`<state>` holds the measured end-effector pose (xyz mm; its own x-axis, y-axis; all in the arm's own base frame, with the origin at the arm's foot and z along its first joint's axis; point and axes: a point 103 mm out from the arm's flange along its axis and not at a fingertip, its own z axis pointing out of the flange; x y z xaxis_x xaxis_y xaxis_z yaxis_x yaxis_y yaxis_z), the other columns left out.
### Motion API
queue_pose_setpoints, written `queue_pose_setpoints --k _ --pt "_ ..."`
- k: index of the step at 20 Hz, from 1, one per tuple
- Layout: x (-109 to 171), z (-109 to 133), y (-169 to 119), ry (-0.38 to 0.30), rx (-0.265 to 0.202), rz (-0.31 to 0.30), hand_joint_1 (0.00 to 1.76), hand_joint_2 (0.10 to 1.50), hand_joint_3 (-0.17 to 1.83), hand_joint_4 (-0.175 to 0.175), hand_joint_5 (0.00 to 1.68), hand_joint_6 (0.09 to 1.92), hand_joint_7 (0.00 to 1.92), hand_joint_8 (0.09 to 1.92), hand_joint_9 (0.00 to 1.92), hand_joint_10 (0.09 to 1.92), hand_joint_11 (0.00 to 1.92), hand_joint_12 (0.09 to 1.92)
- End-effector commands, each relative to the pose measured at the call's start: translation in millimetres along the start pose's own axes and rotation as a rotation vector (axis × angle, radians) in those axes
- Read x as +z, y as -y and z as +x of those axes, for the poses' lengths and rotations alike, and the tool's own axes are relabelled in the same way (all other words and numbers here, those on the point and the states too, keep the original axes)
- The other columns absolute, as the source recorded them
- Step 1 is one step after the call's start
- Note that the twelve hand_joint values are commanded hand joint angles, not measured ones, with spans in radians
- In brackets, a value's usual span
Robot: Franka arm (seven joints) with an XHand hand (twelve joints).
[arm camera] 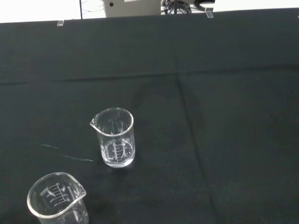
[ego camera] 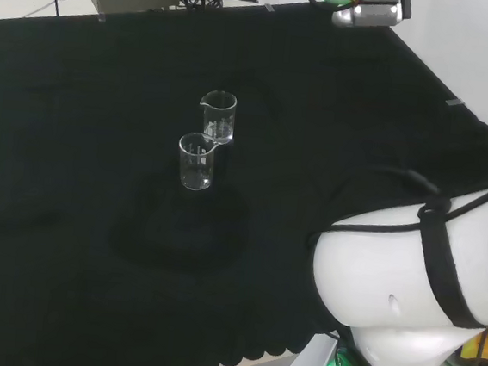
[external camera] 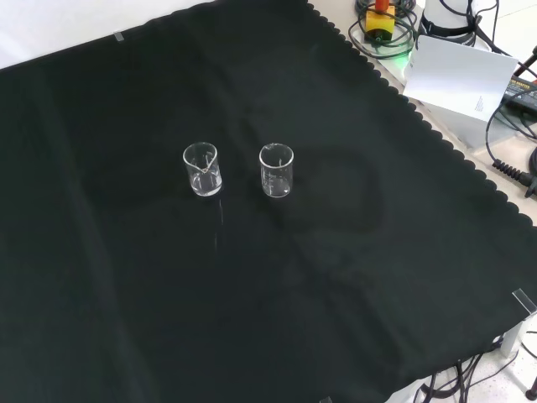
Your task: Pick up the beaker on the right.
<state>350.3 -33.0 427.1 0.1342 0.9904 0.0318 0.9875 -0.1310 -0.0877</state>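
Robot hand: fingers could not be told as spread or curled. White arm link (ego camera: 408, 277) stood at the head view's right. 2 clear glass beakers stood upright and apart on the desk's black cloth (external camera: 126, 294), one holding some clear liquid, the other apparently empty. Front view: left beaker (external camera: 202, 169), right beaker (external camera: 276, 170). Wrist view: 1 beaker cut off at the edge.

The light is even and quite bright, but the black cloth (external camera: 126, 294) takes most of it and looks flat and dark. Near the two beakers (ego camera: 218, 116) (ego camera: 197, 161) the cloth shows only faint folds and a weak dark ring. Small white glints sit on the glass rims. The white arm link (ego camera: 398, 284) right of the beakers is very bright, almost overexposed.
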Motion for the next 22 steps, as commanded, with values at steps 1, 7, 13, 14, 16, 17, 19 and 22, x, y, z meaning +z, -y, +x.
queue_pose_setpoints --k 1,7,13,14,16,17,19,22 --pt "43.9 -12.3 -89.1 -0.046 -0.046 -0.011 0.20 1.27 0.00 -0.050 0.30 0.09 0.08 0.63 0.24 0.72 0.00 1.35" --pt "72.7 -5.1 -148.5 -0.113 -0.095 -0.013 0.21 1.26 -0.01 -0.052 0.31 0.09 0.10 0.65 0.25 0.73 0.00 1.36" --pt "111.3 -0.9 -170.4 -0.142 -0.133 0.011 0.25 1.22 -0.02 -0.051 0.32 0.09 0.10 0.66 0.27 0.73 0.00 1.37" --pt "120.0 0.6 -171.9 -0.144 -0.142 0.017 0.27 1.22 -0.02 -0.050 0.32 0.09 0.10 0.66 0.26 0.72 0.00 1.37" --pt "137.7 3.7 -174.8 -0.158 -0.157 0.034 0.30 1.21 -0.03 -0.048 0.32 0.09 0.10 0.66 0.25 0.72 0.00 1.37" --pt "146.5 5.4 -176.4 -0.174 -0.168 0.040 0.31 1.20 -0.03 -0.048 0.32 0.09 0.10 0.66 0.25 0.72 0.00 1.36" --pt "164.7 9.5 -178.9 -0.209 -0.190 0.061 0.34 1.19 -0.04 -0.047 0.32 0.09 0.10 0.67 0.25 0.72 0.00 1.36" --pt "185.1 16.3 -181.2 -0.244 -0.216 0.077 0.42 1.14 -0.06 -0.048 0.32 0.09 0.10 0.67 0.25 0.72 0.00 1.36"
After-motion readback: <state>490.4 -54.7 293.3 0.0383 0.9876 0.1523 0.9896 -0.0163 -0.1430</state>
